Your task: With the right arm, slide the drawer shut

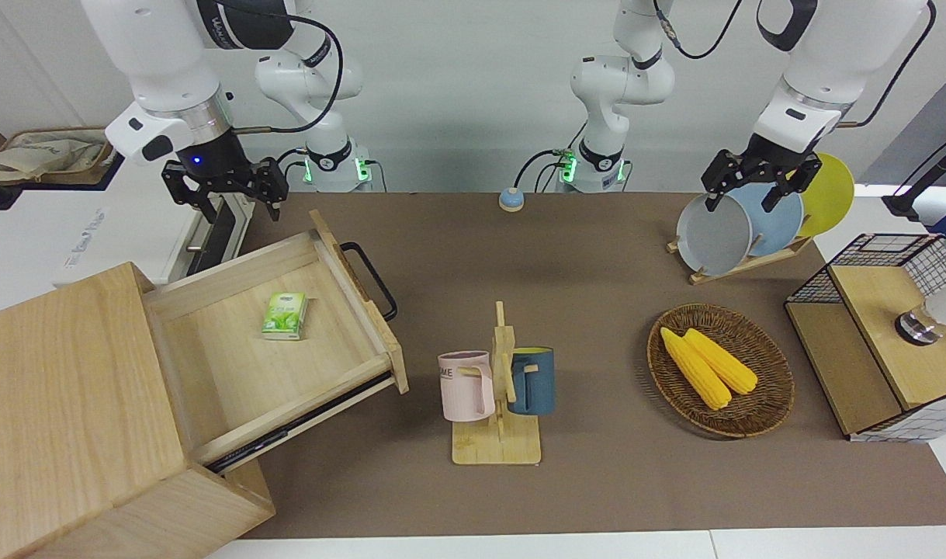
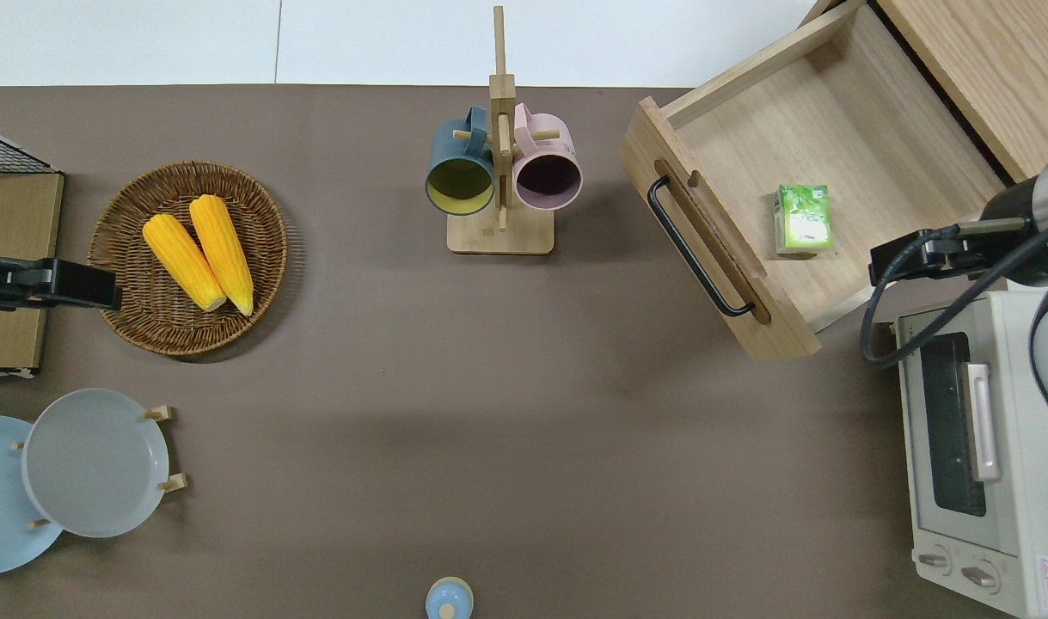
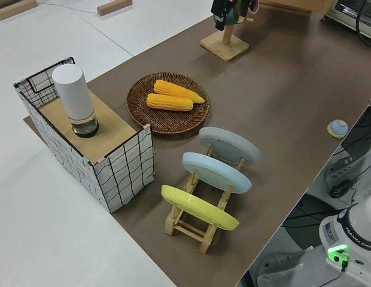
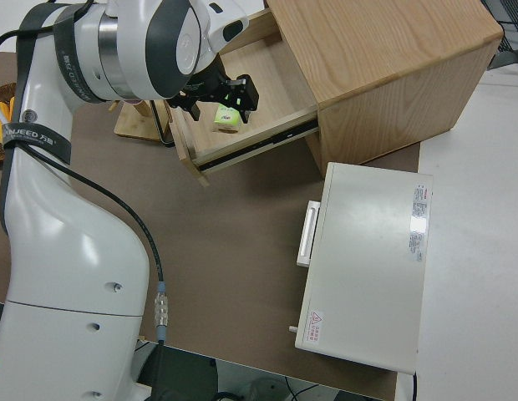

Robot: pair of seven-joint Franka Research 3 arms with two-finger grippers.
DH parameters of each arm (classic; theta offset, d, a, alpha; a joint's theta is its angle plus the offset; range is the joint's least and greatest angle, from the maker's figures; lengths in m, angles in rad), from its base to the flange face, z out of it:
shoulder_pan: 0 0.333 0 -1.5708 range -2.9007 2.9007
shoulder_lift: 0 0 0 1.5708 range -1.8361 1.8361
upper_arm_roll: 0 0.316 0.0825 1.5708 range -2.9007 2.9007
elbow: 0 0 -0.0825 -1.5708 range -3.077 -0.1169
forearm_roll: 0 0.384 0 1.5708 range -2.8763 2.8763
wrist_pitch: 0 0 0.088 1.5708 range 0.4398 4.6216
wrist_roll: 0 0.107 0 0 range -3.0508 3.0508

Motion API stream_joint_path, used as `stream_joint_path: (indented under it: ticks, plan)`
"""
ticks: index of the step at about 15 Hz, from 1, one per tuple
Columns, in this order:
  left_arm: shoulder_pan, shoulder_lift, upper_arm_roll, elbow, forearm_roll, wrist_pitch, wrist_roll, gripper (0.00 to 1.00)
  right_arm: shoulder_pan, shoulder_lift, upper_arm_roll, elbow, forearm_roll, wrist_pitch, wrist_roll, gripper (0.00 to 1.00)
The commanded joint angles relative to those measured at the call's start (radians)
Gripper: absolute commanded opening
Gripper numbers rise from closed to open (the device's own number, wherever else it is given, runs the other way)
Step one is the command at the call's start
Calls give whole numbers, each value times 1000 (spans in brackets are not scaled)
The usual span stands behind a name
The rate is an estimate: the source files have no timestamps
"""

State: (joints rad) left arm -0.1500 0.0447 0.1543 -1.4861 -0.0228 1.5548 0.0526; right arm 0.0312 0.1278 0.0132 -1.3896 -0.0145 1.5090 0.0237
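Observation:
The drawer (image 1: 232,365) stands pulled far out of the pale wood cabinet (image 1: 61,404) at the right arm's end of the table. Its black bar handle (image 1: 372,279) faces the middle of the table. A small green packet (image 1: 285,315) lies inside. In the overhead view the drawer (image 2: 850,137) and handle (image 2: 700,249) show clearly. My right gripper (image 1: 228,190) hangs open and empty in the air, touching nothing. It is over the drawer's side wall nearest the robots, also seen as the right gripper (image 2: 928,254) and the right gripper (image 4: 217,98). My left arm is parked, its left gripper (image 1: 760,182) open.
A white toaster oven (image 2: 979,456) sits nearer to the robots than the drawer. A mug rack (image 2: 499,172) with two mugs stands mid-table beside the handle. A basket of corn (image 2: 188,258), a plate rack (image 2: 94,460) and a wire-grid box (image 1: 884,334) are toward the left arm's end.

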Motion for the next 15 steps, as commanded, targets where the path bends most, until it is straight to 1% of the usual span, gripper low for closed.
stream_joint_path:
  ticks: [1, 4, 5, 12, 13, 14, 15]
  plan:
    - [-17, 12, 16, 20, 14, 1, 6, 995, -19, 1, 11, 1, 25, -16, -13, 518]
    - [-17, 12, 16, 20, 14, 1, 6, 995, -19, 1, 10, 3, 27, -33, -13, 118]
    - [-17, 12, 16, 20, 14, 1, 6, 995, -19, 1, 10, 3, 25, -38, -13, 2]
    - [-17, 12, 16, 20, 15, 1, 6, 995, -19, -4, 8, 4, 30, -41, -16, 0]
    - [-17, 12, 16, 20, 14, 1, 6, 998, -19, -4, 8, 6, 28, -52, -14, 0]
    - [-17, 12, 16, 20, 14, 1, 6, 995, -19, -4, 8, 9, 27, -67, -13, 0]
    - [-17, 12, 16, 20, 15, 1, 6, 995, -16, -4, 8, 32, 27, -81, -10, 0]
